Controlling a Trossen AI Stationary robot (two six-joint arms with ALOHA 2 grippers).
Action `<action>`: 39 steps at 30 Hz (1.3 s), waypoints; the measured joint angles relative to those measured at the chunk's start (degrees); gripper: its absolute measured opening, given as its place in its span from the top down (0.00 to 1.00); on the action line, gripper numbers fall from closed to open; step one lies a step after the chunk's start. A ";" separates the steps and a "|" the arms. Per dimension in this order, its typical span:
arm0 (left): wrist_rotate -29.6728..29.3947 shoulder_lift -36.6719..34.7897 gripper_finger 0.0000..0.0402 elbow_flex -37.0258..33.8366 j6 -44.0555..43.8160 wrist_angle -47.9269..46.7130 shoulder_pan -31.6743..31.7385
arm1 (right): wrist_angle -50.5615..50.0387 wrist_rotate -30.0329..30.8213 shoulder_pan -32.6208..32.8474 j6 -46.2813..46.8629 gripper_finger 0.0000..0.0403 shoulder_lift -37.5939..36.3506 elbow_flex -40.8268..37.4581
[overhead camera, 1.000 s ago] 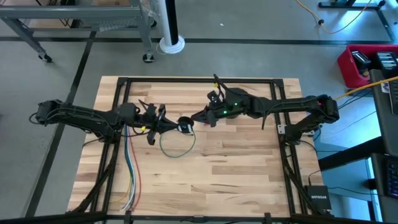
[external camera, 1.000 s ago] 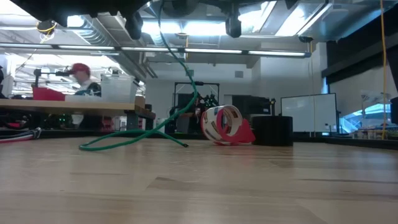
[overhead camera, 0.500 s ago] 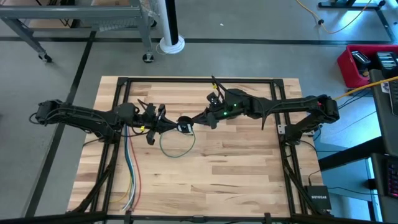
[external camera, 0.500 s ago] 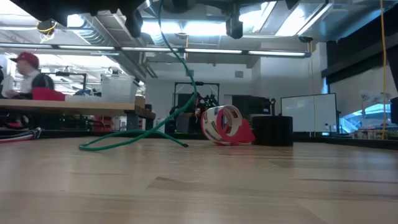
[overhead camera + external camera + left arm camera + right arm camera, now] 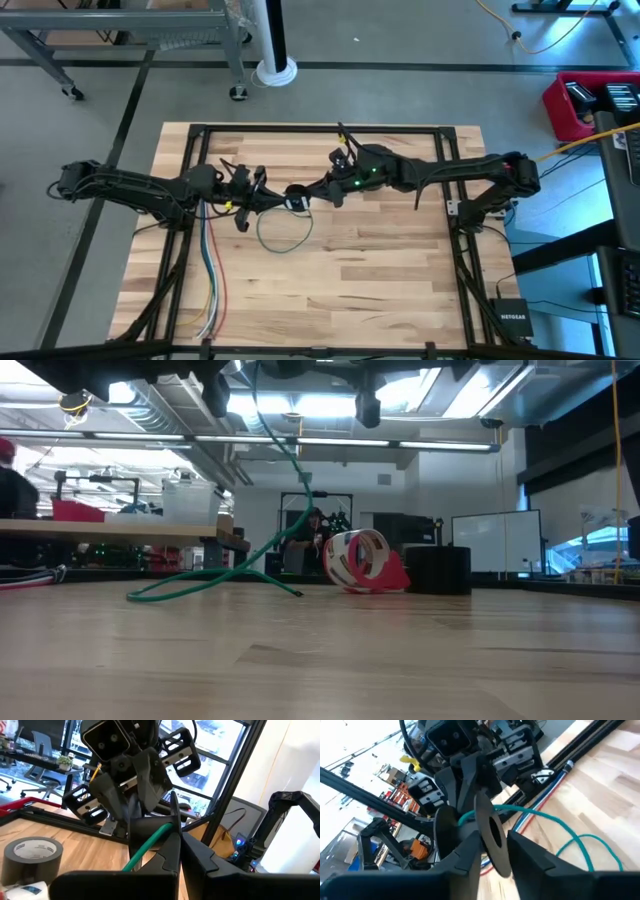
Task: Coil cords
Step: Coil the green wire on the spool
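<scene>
The cord is thin and green, with a small black round spool. Its loop [image 5: 285,238] lies on the table below both grippers. In the low view the cord [image 5: 215,575] slants down from above onto the boards. My left gripper [image 5: 272,200] is shut on the rim of the spool. My right gripper [image 5: 312,193] faces it from the right and is closing on the spool. Both are held above the table, left of its middle. My left gripper pinches the spool's rim [image 5: 152,842] between its two fingers. The fingers come level from the table's left. The cord hangs slack below the fingers, and its loop lies on the table. My right gripper is closing on the rim of the black round spool with its two fingers, which stand on either side of the disc. The fingers come about level from the table's right, toward my left gripper. The spool is lifted clear of the table.
Long green, yellow, red and white wires [image 5: 210,280] run along the table's left side toward the near edge. A grey tape roll [image 5: 32,855] lies beside my left gripper. A red-and-white roll [image 5: 365,560] stands on the table farther back. A black frame [image 5: 320,128] edges the table.
My right gripper has gone a little toward the table's left, closer to my left gripper, closing on the spool. The cord's loop on the table has stayed where it was.
</scene>
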 joint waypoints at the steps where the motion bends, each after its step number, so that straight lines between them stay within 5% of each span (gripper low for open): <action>1: 0.01 0.00 1.00 0.00 0.01 0.12 0.00 | 1.42 -0.69 0.00 -0.09 0.81 0.41 -0.01; 5: 0.22 -0.11 1.00 0.05 -0.22 0.72 -0.04 | 4.65 -2.68 0.00 -1.15 0.96 1.21 -0.05; 17: -1.17 -1.29 0.96 0.02 1.05 5.08 0.00 | 7.64 -1.11 -0.04 -1.15 0.99 1.16 -0.07; 39: -8.51 -9.71 0.91 0.00 3.36 5.08 0.02 | 24.67 18.18 0.00 -10.28 0.99 1.07 -0.04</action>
